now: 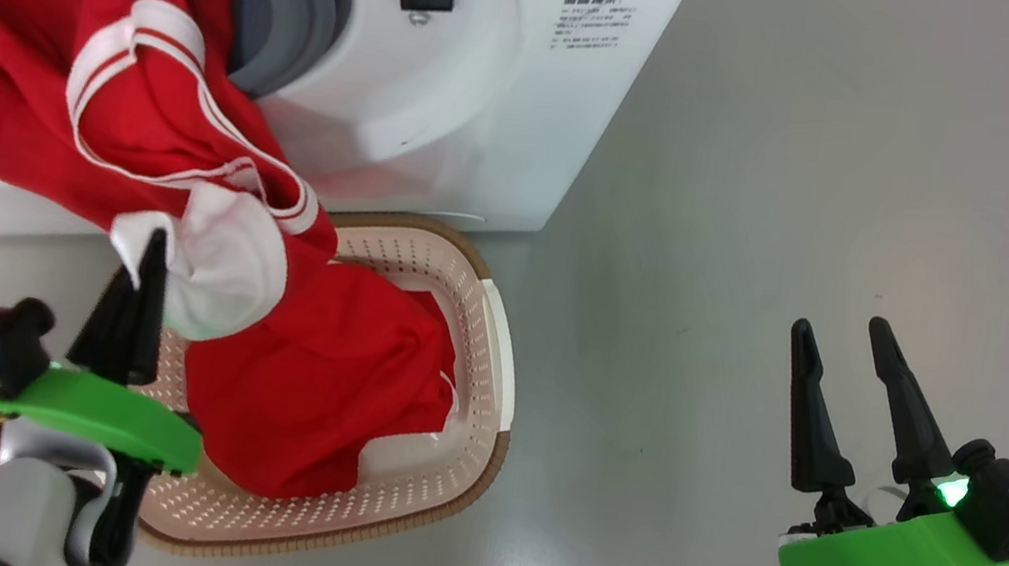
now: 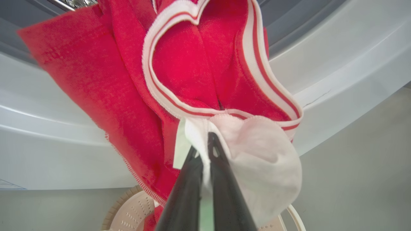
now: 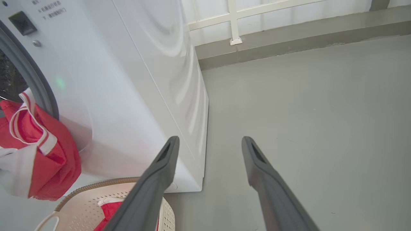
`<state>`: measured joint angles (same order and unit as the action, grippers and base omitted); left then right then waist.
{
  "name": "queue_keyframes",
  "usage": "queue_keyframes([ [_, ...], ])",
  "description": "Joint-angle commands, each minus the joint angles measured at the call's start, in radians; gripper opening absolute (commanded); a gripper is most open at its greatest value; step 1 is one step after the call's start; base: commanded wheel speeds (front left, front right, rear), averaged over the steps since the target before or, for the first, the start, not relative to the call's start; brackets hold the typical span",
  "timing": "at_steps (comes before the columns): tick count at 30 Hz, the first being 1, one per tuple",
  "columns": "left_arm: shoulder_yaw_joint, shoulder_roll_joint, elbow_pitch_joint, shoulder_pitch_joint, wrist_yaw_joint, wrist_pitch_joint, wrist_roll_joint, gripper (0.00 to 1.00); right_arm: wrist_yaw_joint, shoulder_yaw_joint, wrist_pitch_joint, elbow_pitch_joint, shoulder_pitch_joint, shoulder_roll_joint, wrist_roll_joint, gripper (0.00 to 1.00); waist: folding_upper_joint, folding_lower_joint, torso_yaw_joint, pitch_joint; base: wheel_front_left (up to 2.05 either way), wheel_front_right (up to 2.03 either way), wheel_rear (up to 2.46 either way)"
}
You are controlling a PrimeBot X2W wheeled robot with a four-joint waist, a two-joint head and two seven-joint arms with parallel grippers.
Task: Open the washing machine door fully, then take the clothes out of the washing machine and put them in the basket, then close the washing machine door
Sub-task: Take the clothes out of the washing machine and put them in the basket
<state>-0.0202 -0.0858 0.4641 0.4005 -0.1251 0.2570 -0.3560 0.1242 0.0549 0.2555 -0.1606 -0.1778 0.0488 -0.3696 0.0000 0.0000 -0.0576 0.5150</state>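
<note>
**One garment in the basket, a second halfway out**

My left pincer (image 1: 158, 240) is clamped shut on a white panel of the clothes (image 1: 144, 64). Its two fingers are pressed together with the cloth pinched between their tips. From that pinch the red fabric runs up and away from me, over the grey-blue rubber ring (image 1: 321, 1) and back into the mouth of the washing machine (image 1: 498, 69). This piece is only partly out, with its bulk draped over the front lip beyond my fingertips.

Just below the left pincer and to its right sits the basket (image 1: 487, 392), on the floor (image 1: 786, 166) close against the foot of the machine. A red garment (image 1: 318, 375) with a white patch lies in it already.

My right pincer (image 1: 842, 326) has its fingers spread wide and holds nothing. It hangs over bare floor, well to the right of the basket and the machine.

I judge the door step done, since cloth comes freely out of the mouth. The emptying is partway: one piece is in the basket, and the one in my grip has yet to be drawn clear of the ring and lowered into the basket beneath. I cannot tell whether more lies deeper in the drum. After that, closing the door is all that is left.
</note>
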Motion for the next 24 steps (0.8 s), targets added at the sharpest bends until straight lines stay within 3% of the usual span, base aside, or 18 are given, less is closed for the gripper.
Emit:
queue_keyframes([
  [1, -0.016, -0.032, 0.004, 0.011, -0.006, 0.005, 0.001, 0.00, 0.007, 0.024, 0.006, 0.025, -0.007, 0.001, -0.011, 1.00, 0.0000, 0.0000, -0.007, 0.019, 0.00, 0.00, 0.00],
  [10, 0.057, -0.056, 0.237, 0.129, -0.006, 0.005, 0.002, 0.00, 0.007, 0.028, 0.006, 0.031, -0.026, 0.001, -0.016, 1.00, 0.0000, 0.0000, -0.019, 0.060, 0.00, 0.00, 0.00],
  [15, 0.073, -0.062, 0.324, 0.196, -0.006, 0.005, 0.004, 0.15, 0.007, 0.028, 0.006, 0.032, -0.034, 0.001, -0.016, 1.00, 0.0000, 0.0000, -0.020, 0.078, 0.00, 0.00, 0.00],
  [17, 0.076, -0.063, 0.344, 0.215, -0.006, 0.005, 0.003, 0.27, 0.007, 0.029, 0.006, 0.032, -0.037, 0.001, -0.016, 1.00, 0.0000, 0.0000, -0.022, 0.082, 0.00, 0.00, 0.00],
  [19, 0.077, -0.066, 0.357, 0.227, -0.006, 0.005, 0.000, 0.49, 0.007, 0.028, 0.006, 0.032, -0.040, 0.001, -0.016, 1.00, 0.0000, 0.0000, -0.023, 0.084, 0.00, 0.00, 0.00],
  [20, 0.077, -0.066, 0.361, 0.231, -0.006, 0.005, -0.001, 0.70, 0.007, 0.028, 0.006, 0.032, -0.041, 0.001, -0.016, 1.00, 0.0000, 0.0000, -0.024, 0.084, 0.00, 0.00, 0.00],
  [22, 0.080, -0.067, 0.364, 0.235, -0.006, 0.005, -0.003, 0.99, 0.007, 0.027, 0.006, 0.031, -0.041, 0.001, -0.016, 1.00, 0.0000, 0.0000, -0.024, 0.083, 0.00, 0.00, 0.00],
  [24, 0.084, -0.067, 0.364, 0.232, -0.006, 0.005, -0.006, 1.00, 0.007, 0.026, 0.006, 0.030, -0.040, 0.001, -0.016, 1.00, 0.0000, 0.0000, -0.022, 0.080, 0.00, 0.00, 0.00],
])
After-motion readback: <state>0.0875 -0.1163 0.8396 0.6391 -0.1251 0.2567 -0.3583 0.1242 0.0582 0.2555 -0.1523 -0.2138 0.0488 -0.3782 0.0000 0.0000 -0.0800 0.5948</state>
